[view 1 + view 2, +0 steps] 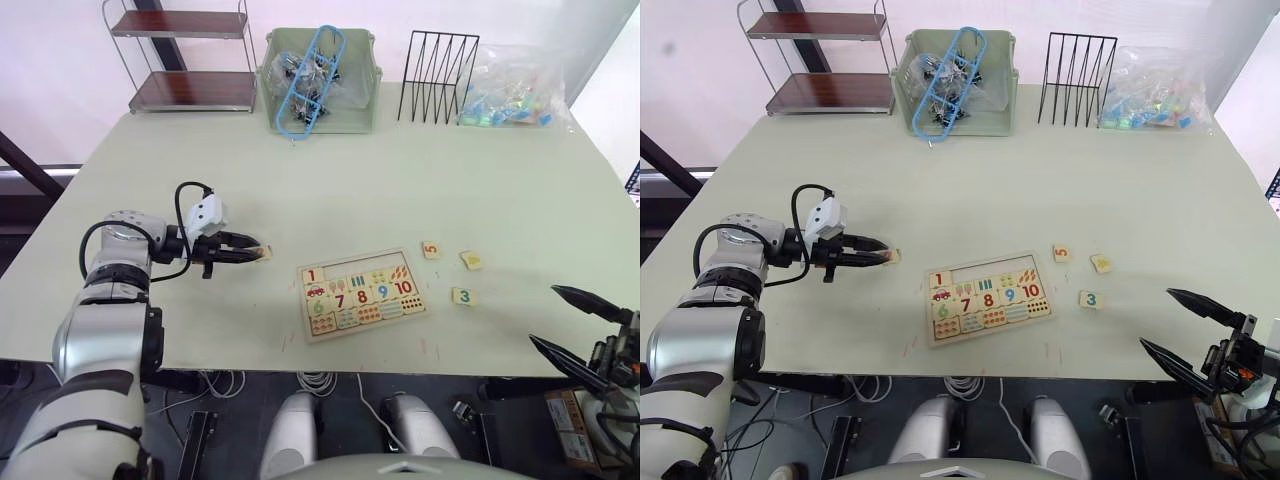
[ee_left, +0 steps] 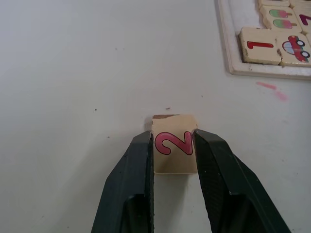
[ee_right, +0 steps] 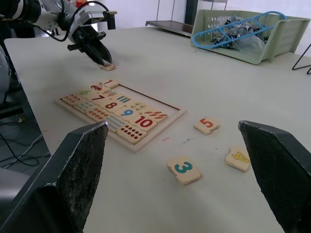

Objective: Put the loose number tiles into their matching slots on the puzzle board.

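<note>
My left gripper [image 2: 175, 145] is shut on the loose number tile 2 [image 2: 174, 143], pink digit up, flat at table level left of the puzzle board [image 1: 370, 328]. Tile 1 [image 1: 311, 275] sits in the board's top-left corner. The other matching slots [image 3: 146, 100] in that row are bare wood. Right of the board lie tile 5 [image 1: 431, 250], tile 4 [image 1: 472, 260] and tile 3 [image 1: 463, 296]. My right gripper [image 1: 543, 315] hangs open near the table's front right, apart from the tiles.
At the back of the table stand a green bin [image 1: 365, 100] holding a blue hanger, a black wire rack [image 1: 438, 62], a clear plastic bag [image 1: 515, 90] of coloured bits and a small shelf [image 1: 185, 55].
</note>
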Available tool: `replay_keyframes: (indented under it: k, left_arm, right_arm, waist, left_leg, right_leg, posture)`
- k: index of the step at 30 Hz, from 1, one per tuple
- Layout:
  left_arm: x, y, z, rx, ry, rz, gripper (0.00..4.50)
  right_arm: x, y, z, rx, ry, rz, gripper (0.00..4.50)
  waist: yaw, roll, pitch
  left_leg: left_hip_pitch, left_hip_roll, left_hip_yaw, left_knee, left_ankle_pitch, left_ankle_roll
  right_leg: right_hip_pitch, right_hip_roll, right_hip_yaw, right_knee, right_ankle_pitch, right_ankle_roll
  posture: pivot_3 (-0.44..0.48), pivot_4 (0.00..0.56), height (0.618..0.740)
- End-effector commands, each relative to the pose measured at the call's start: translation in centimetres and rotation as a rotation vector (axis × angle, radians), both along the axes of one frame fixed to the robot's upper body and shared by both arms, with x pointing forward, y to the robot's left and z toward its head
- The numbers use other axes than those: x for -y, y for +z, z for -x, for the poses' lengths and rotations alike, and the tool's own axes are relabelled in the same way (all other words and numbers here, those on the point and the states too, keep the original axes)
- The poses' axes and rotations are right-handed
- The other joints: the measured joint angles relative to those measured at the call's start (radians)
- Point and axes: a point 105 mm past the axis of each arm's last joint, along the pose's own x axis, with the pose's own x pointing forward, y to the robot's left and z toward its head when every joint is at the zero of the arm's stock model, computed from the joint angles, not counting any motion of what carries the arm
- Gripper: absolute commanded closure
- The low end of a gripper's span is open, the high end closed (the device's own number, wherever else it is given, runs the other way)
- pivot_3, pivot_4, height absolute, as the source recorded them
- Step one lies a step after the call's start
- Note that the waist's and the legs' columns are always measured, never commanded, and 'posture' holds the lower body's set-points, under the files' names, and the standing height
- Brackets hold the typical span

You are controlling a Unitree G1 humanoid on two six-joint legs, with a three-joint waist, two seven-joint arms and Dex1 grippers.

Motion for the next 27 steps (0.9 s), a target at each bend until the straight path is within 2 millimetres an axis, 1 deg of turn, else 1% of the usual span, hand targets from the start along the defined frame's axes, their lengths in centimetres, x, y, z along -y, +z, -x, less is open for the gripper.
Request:
replay_keyframes:
  k: [1, 3, 8, 9, 10, 11, 12, 13, 16, 27]
  left_arm:
    - [-0.3, 0.7, -0.1, 0.039, -0.004, -0.004, 3.15]
    - [-0.2, 0.7, -0.2, 0.061, -0.005, -0.009, 3.15]
    - [-0.3, 0.7, -0.5, 0.051, 0.022, -0.018, 3.15]
    - [-0.3, 0.7, -0.5, 0.060, 0.022, -0.018, 2.62]
    - [-0.2, 0.8, -0.6, 0.066, 0.019, -0.015, 2.62]
    - [-0.1, 0.8, -0.6, 0.074, 0.017, -0.012, 1.99]
    - [-0.1, 0.8, -0.6, 0.075, 0.017, -0.011, 1.80]
    - [-0.1, 0.7, -0.5, 0.061, 0.013, -0.011, 1.44]
    - [-0.2, 0.3, -0.2, 0.031, 0.002, -0.022, 1.44]
    - [0.0, -0.6, 0.1, 0.031, -0.010, -0.042, 1.44]
  right_arm:
    - [-0.2, 0.4, 0.1, 0.025, 0.013, 0.004, 0.00]
    - [-0.2, 0.4, 0.0, 0.026, 0.013, 0.004, 0.00]
    - [-0.2, 0.5, 0.0, 0.026, 0.011, 0.005, 0.00]
    - [-0.2, 0.5, 0.0, 0.026, 0.011, 0.006, 0.00]
    - [-0.2, 0.5, 0.0, 0.026, 0.010, 0.006, 0.00]
    - [-0.2, 0.5, 0.0, 0.026, 0.010, 0.006, 0.00]
    - [-0.2, 0.5, 0.0, 0.025, 0.010, 0.006, 0.00]
    - [-0.1, 0.5, 0.1, 0.025, 0.010, 0.005, 0.00]
    - [-0.1, 0.5, 0.1, 0.025, 0.008, 0.004, 0.00]
    - [-0.1, 0.5, 0.1, 0.030, 0.006, 0.002, 0.00]
  waist:
    - [0.000, 0.000, 0.000]
    - [0.000, 0.000, 0.000]
    - [0.000, 0.000, 0.000]
    - [0.000, 0.000, 0.000]
    - [0.000, 0.000, 0.000]
    - [0.000, 0.000, 0.000]
    - [0.000, 0.000, 0.000]
    - [0.000, 0.000, 0.000]
    - [0.000, 0.000, 0.000]
    - [0.000, 0.000, 0.000]
  left_leg:
    - [0.000, 0.000, 0.000, 0.000, 0.000, 0.000]
    - [0.000, 0.000, 0.000, 0.000, 0.000, 0.000]
    - [0.000, 0.000, 0.000, 0.000, 0.000, 0.000]
    - [0.000, 0.000, 0.000, 0.000, 0.000, 0.000]
    - [0.000, 0.000, 0.000, 0.000, 0.000, 0.000]
    - [0.000, 0.000, 0.000, 0.000, 0.000, 0.000]
    - [0.000, 0.000, 0.000, 0.000, 0.000, 0.000]
    - [0.000, 0.000, 0.000, 0.000, 0.000, 0.000]
    - [0.000, 0.000, 0.000, 0.000, 0.000, 0.000]
    - [0.000, 0.000, 0.000, 0.000, 0.000, 0.000]
  right_leg:
    - [0.000, 0.000, 0.000, 0.000, 0.000, 0.000]
    - [0.000, 0.000, 0.000, 0.000, 0.000, 0.000]
    - [0.000, 0.000, 0.000, 0.000, 0.000, 0.000]
    - [0.000, 0.000, 0.000, 0.000, 0.000, 0.000]
    - [0.000, 0.000, 0.000, 0.000, 0.000, 0.000]
    - [0.000, 0.000, 0.000, 0.000, 0.000, 0.000]
    - [0.000, 0.000, 0.000, 0.000, 0.000, 0.000]
    - [0.000, 0.000, 0.000, 0.000, 0.000, 0.000]
    - [0.000, 0.000, 0.000, 0.000, 0.000, 0.000]
    - [0.000, 0.000, 0.000, 0.000, 0.000, 0.000]
  posture:
    - [0.000, 0.150, 0.740]
    - [0.000, 0.150, 0.740]
    - [0.000, 0.150, 0.740]
    - [0.000, 0.150, 0.740]
    - [0.000, 0.150, 0.740]
    - [0.000, 0.150, 0.740]
    - [0.000, 0.150, 0.740]
    - [0.000, 0.150, 0.740]
    - [0.000, 0.150, 0.740]
    - [0.000, 0.150, 0.740]
